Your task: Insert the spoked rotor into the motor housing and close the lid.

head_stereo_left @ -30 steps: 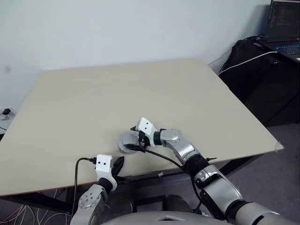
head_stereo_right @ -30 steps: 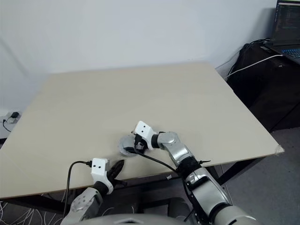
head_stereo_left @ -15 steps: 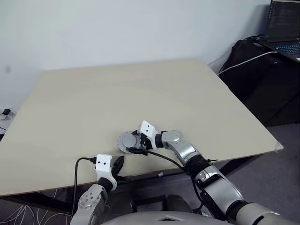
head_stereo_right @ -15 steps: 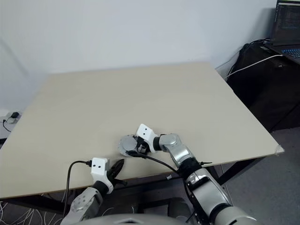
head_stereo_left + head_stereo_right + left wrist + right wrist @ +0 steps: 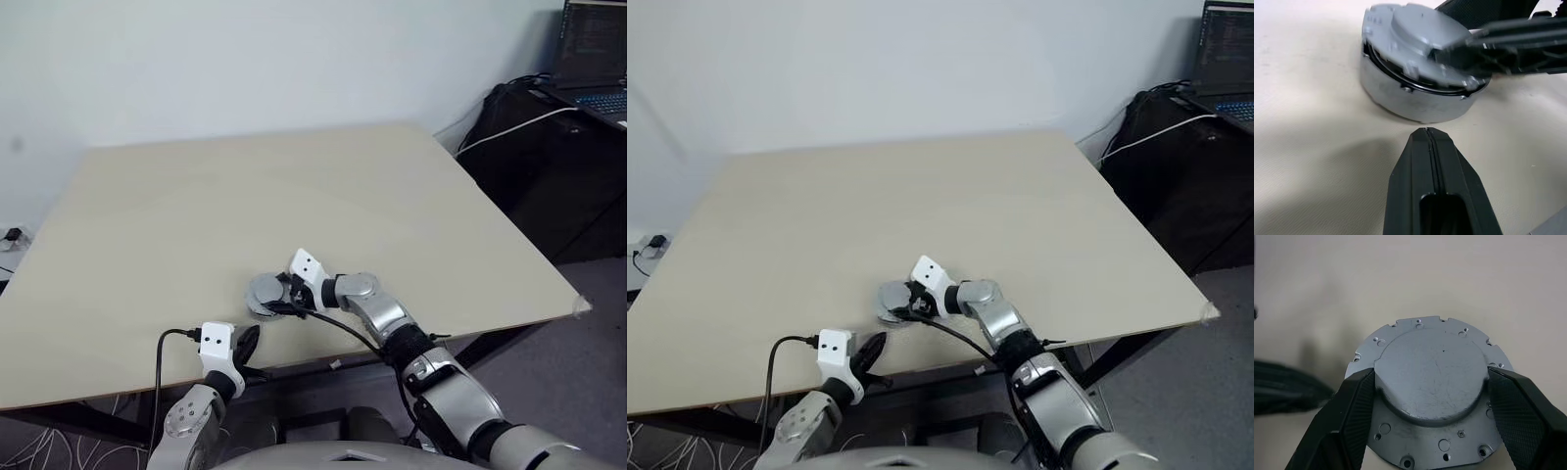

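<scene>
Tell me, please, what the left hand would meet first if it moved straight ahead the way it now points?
Most likely the motor housing: it sits directly ahead of the shut left hand, with only bare table between, though the gap's depth is hard to judge.

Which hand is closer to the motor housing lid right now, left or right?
Right. The right hand has a finger on each side of the lid's raised centre. The left hand, shut, sits just short of the motor housing, not touching.
</scene>
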{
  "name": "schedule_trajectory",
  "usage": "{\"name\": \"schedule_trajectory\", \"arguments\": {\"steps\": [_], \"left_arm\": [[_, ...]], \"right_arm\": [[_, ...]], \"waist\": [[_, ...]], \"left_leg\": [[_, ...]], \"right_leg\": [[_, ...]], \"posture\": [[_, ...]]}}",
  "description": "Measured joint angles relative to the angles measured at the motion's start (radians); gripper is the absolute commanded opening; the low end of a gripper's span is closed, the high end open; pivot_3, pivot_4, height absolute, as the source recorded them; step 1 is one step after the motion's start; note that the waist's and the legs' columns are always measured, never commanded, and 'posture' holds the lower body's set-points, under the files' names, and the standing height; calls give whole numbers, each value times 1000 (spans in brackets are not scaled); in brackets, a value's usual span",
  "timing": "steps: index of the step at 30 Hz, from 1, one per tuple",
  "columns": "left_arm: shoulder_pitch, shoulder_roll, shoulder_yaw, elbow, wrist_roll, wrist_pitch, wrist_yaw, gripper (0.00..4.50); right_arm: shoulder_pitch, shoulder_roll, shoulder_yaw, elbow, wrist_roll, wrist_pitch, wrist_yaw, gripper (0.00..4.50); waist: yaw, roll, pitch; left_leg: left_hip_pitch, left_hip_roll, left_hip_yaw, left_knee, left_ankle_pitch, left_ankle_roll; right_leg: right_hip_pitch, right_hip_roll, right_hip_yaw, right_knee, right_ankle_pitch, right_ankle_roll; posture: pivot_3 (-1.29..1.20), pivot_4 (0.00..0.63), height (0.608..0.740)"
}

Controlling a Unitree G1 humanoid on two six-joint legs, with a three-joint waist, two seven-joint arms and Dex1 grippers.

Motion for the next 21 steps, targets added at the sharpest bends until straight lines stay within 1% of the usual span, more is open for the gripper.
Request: {"name": "schedule_trajectory", "arguments": {"steps": [8, 21], "left_arm": [[3, 0, -3, -20, 0, 9, 5, 0], [3, 1, -3, -21, -2, 13, 10, 0]], "right_arm": [[52, -5, 6, -102, -9, 69, -48, 3210], [41, -14, 33, -114, -35, 88, -46, 3210]], "waist": [[1, 0, 0], [0, 0, 0]], "left_leg": [[0, 0, 0, 0, 0, 0], [0, 0, 0, 0, 0, 0]], "right_leg": [[0, 0, 0, 0, 0, 1], [1, 0, 0, 0, -1, 1]], "posture": [[0, 0, 740], [0, 0, 740]]}}
